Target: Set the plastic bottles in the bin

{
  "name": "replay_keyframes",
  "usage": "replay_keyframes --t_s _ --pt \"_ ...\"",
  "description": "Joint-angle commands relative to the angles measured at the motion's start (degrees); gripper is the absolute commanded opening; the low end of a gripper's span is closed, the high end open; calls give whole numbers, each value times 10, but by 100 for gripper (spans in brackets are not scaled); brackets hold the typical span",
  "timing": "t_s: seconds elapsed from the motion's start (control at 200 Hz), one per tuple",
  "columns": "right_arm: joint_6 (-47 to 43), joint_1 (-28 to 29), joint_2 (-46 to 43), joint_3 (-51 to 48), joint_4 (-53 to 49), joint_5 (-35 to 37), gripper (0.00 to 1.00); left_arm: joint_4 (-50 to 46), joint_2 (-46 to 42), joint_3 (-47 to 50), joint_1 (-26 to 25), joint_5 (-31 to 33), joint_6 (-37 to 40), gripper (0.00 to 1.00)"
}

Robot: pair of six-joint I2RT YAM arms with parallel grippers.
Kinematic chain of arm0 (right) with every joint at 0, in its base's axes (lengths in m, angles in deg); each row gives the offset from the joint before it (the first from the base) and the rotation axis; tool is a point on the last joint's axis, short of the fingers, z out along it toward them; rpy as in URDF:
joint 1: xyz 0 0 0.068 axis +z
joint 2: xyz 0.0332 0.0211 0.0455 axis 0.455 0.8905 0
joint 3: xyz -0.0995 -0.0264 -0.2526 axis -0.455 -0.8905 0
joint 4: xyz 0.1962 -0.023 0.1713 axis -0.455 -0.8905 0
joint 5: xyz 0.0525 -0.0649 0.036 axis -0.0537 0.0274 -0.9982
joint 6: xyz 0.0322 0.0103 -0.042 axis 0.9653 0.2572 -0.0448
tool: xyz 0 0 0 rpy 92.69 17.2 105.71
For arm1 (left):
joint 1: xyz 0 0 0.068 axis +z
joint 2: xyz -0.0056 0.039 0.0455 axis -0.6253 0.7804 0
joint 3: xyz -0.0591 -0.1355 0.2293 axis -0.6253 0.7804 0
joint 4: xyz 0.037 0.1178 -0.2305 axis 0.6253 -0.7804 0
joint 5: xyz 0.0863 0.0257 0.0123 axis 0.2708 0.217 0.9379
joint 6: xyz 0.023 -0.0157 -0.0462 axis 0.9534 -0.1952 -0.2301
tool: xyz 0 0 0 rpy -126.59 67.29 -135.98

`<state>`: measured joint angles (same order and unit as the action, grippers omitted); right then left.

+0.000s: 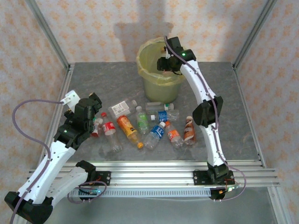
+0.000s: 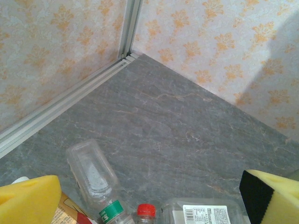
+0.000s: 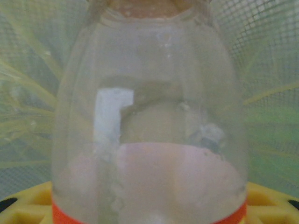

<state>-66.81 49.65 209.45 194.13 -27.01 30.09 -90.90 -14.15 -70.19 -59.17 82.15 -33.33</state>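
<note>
My right gripper pinches a clear bottle with an orange band. It holds the bottle above the bin at the table's far edge, so a release should drop it inside the green liner, I judge. My left gripper hangs with fingers spread wide over the left end of the other bottles. These lie loosely towards the near edge, several touching. A red-capped one and a green-banded one lie just beneath; crowded neighbours could snag a pick.
</note>
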Motion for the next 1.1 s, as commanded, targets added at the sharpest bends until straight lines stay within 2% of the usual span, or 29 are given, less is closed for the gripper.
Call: replay_keyframes --t_s 0.0,0.355,0.681,0.991,1.096 --pt "-15 4 8 13 -12 33 55 -22 -8 -17 5 19 0 100" --pt "-10 4 15 25 -16 47 75 -27 -9 -20 5 18 3 100" --pt "-9 4 -14 61 -20 51 77 -32 -9 -23 5 12 4 100" --pt "-1 4 -104 65 -28 54 78 -35 -10 -22 5 5 5 100" --pt "2 4 -135 62 -48 67 82 -35 -10 -22 5 6 1 100"
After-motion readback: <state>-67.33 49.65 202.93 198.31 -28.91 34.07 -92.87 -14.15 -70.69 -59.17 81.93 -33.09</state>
